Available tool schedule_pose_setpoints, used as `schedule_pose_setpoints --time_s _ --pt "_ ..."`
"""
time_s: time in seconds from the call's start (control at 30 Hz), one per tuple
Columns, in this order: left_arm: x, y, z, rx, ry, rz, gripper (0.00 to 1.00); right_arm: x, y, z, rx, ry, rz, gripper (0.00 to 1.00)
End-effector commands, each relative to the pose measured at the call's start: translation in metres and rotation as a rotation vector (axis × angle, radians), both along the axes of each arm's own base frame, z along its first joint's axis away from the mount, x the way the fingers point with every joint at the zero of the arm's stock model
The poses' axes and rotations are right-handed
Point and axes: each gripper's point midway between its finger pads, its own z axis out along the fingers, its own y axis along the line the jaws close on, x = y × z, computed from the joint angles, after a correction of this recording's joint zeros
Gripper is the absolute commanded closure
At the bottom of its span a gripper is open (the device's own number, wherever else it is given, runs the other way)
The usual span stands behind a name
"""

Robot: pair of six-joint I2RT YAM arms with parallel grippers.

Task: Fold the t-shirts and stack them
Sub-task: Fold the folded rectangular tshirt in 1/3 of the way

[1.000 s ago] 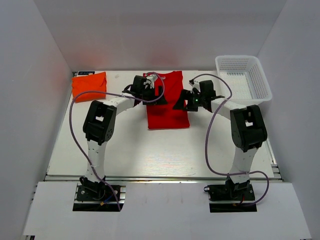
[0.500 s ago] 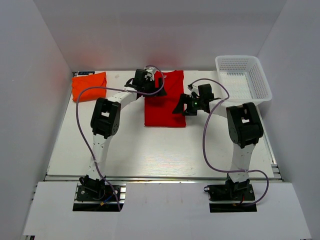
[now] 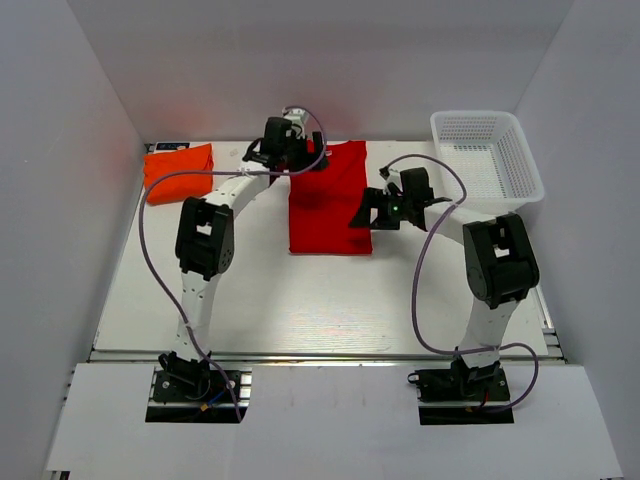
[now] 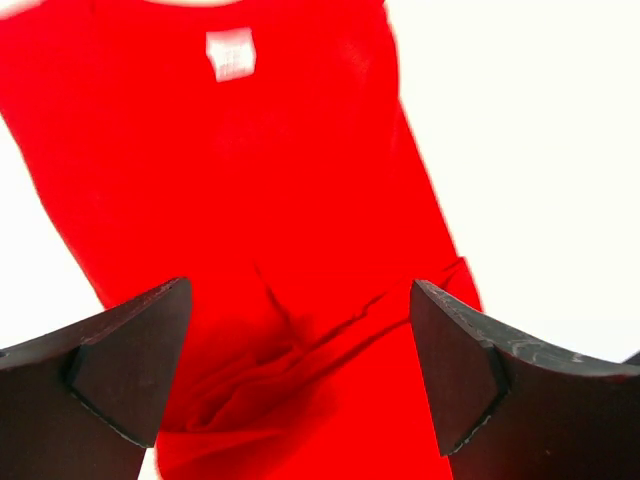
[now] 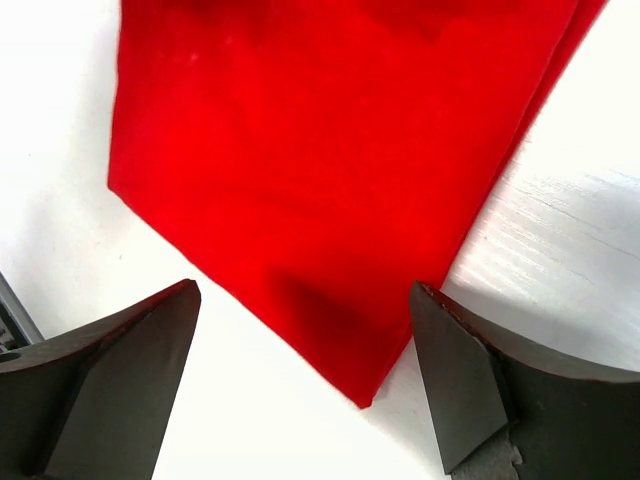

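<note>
The left gripper (image 3: 295, 155) stood in the upper middle of the overhead view with its jaws wide apart and nothing between them. In its wrist view the left gripper (image 4: 300, 290) had its two dark fingers (image 4: 120, 370) low in the frame, over the bright red cotton t-shirt (image 4: 300, 180), where the cloth bunched into soft creases; whether the tips touched the fabric could not be told. The right gripper (image 3: 368, 212) sat right of centre, at the red shirt's (image 3: 328, 215) right edge, its jaws likewise spread and gripping nothing. In the right wrist view a folded corner of the red shirt (image 5: 330, 150) pointed down between the right gripper's (image 5: 303, 290) fingers. A small white sewn-in label (image 4: 231, 53) showed near the top of the left wrist frame, its printing too blurred to read. The red shirt lay flat as a long folded rectangle in the centre of the white wood-grain table (image 3: 300, 310). The folded orange t-shirt (image 3: 178, 172) rested in the upper left corner of the table, well apart from the red one. A white plastic mesh basket (image 3: 475, 115) stood at the upper right. Plain white walls (image 3: 80, 150) closed in the table, and purple cables (image 3: 150, 260) looped along both arms.
</note>
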Motion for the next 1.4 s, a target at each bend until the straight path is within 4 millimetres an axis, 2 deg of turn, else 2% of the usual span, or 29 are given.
schedule_pose_setpoints --time_s 0.0,0.03,0.07,0.1,0.13,0.17,0.2,0.23,0.27,0.33,0.43,0.47,0.53,0.57,0.73,0.8,0.83,0.87,0.9,0.97,1.0,1.03,1.07,1.1,1.13,1.23,1.3,1.37 --pt "-0.002 0.007 0.109 -0.015 -0.18 -0.016 0.0 -0.005 0.0 0.019 -0.009 -0.064 0.011 0.1" --pt "-0.014 0.001 0.095 -0.004 -0.15 -0.05 0.0 -0.005 -0.001 0.024 -0.009 -0.079 0.01 0.1" --pt "-0.025 -0.001 0.103 -0.02 -0.148 -0.08 0.0 -0.008 -0.003 0.023 -0.011 -0.072 0.003 0.1" --pt "-0.037 -0.007 0.098 -0.014 -0.138 -0.125 0.0 -0.01 -0.004 0.023 -0.016 -0.073 0.003 0.1" --pt "-0.05 -0.007 0.077 -0.007 -0.11 -0.166 0.0 -0.011 -0.005 0.035 -0.009 -0.103 0.0 0.1" --pt "-0.067 -0.019 0.076 -0.033 -0.103 -0.25 0.0 -0.017 -0.007 0.032 -0.014 -0.091 -0.006 0.1" --pt "-0.078 -0.019 0.081 -0.032 -0.126 -0.299 0.0 -0.019 -0.009 0.033 -0.015 -0.095 -0.008 0.1" --pt "-0.099 -0.023 0.065 -0.047 -0.084 -0.379 0.0 -0.021 -0.01 0.05 0.002 -0.131 -0.01 0.1" --pt "-0.111 -0.028 0.062 -0.05 -0.078 -0.425 0.0 -0.029 -0.013 0.044 -0.003 -0.115 -0.012 0.1" --pt "-0.141 -0.031 0.049 -0.052 -0.059 -0.527 0.0 -0.034 -0.016 0.067 0.015 -0.172 -0.018 0.1" --pt "-0.167 -0.034 0.019 -0.026 -0.008 -0.565 0.0 -0.051 -0.023 0.066 0.005 -0.182 -0.024 0.1" --pt "-0.167 -0.032 0.013 -0.017 -0.003 -0.555 0.0 -0.052 -0.029 0.082 0.002 -0.222 -0.053 0.1" --pt "-0.165 -0.029 -0.008 0.008 0.037 -0.533 0.0 -0.058 -0.034 0.079 -0.012 -0.227 -0.066 0.1" --pt "-0.157 -0.031 -0.023 0.021 0.075 -0.526 0.0 -0.065 -0.038 0.098 0.001 -0.28 -0.085 0.1" --pt "-0.133 -0.039 -0.031 0.017 0.042 -0.496 0.0 -0.083 -0.048 0.099 -0.022 -0.283 -0.094 0.1" --pt "-0.117 -0.034 -0.028 -0.004 0.004 -0.463 0.0 -0.086 -0.053 0.102 -0.042 -0.3 -0.108 0.1" --pt "-0.113 -0.033 -0.027 0.003 -0.007 -0.451 0.0 -0.089 -0.058 0.095 -0.069 -0.277 -0.12 0.1" --pt "-0.109 -0.031 -0.039 0.019 0.007 -0.434 0.0 -0.091 -0.06 0.094 -0.081 -0.276 -0.125 0.1" --pt "-0.099 -0.027 -0.04 0.052 0.005 -0.391 0.0 -0.091 -0.064 0.097 -0.093 -0.287 -0.141 0.1" --pt "-0.092 -0.028 -0.045 0.061 0.011 -0.382 0.0 -0.095 -0.067 0.093 -0.11 -0.28 -0.145 0.1" --pt "-0.088 -0.024 -0.055 0.064 0.027 -0.374 0.0 -0.095 -0.068 0.092 -0.111 -0.278 -0.15 0.1" --pt "-0.082 -0.027 -0.047 0.052 0.003 -0.368 0.0 -0.098 -0.067 0.09 -0.105 -0.281 -0.14 0.1" --pt "-0.083 -0.029 -0.054 0.045 0.011 -0.379 0.0 -0.098 -0.066 0.09 -0.102 -0.283 -0.133 0.1" --pt "-0.078 -0.028 -0.048 0.018 0.009 -0.367 0.0 -0.099 -0.065 0.088 -0.096 -0.276 -0.127 0.1" --pt "-0.079 -0.029 -0.054 0.014 0.016 -0.374 0.0 -0.1 -0.064 0.088 -0.09 -0.27 -0.121 0.1" --pt "-0.072 -0.027 -0.056 -0.033 0.035 -0.361 0.0 -0.104 -0.062 0.08 -0.087 -0.246 -0.105 0.1" --pt "-0.067 -0.017 -0.062 -0.042 0.06 -0.322 0.0 -0.106 -0.061 0.073 -0.088 -0.233 -0.097 0.1" --pt "-0.062 -0.012 -0.058 -0.052 0.059 -0.303 0.0 -0.107 -0.061 0.067 -0.096 -0.216 -0.096 0.1"
